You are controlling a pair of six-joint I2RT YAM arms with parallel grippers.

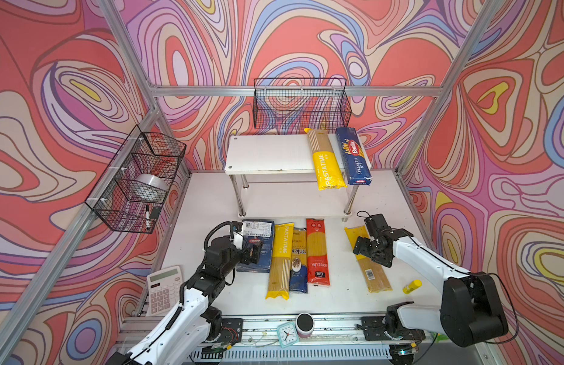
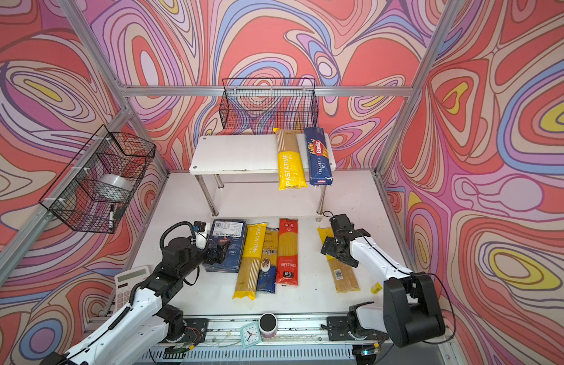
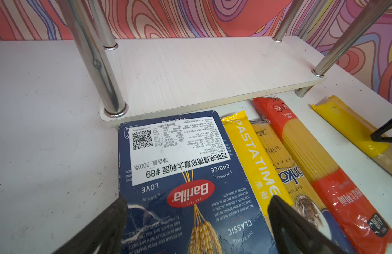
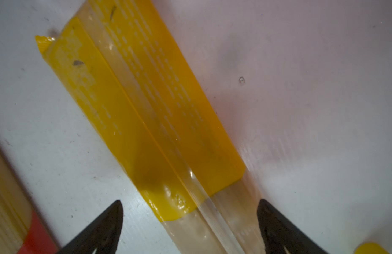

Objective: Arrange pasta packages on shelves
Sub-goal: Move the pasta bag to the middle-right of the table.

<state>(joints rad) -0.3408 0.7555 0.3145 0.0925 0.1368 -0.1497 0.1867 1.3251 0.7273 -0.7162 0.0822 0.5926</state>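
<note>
1. The right jaws stand spread astride a lone spaghetti pack [image 1: 374,275] lying flat on the surface [image 1: 337,303]. The pack is half yellow and half clear. Its long axis runs front to back at a slight slant, with the yellow end toward the rack.
2. The left jaws are spread over the wide Barilla box [image 1: 258,232]. Beside the box lie a PASTATIME bag [image 1: 281,256], a dark blue bag [image 1: 298,265] and a red bag [image 1: 317,252], all parallel and pointing at the white rack [image 1: 268,155].
3. On the rack's top board, a second PASTATIME bag [image 1: 326,161] and a slim Barilla box [image 1: 353,156] overhang the front edge.

From above, my right gripper [image 1: 370,251] hides the yellow pack's [image 1: 376,276] middle, and its print's too blurry up close.
</note>
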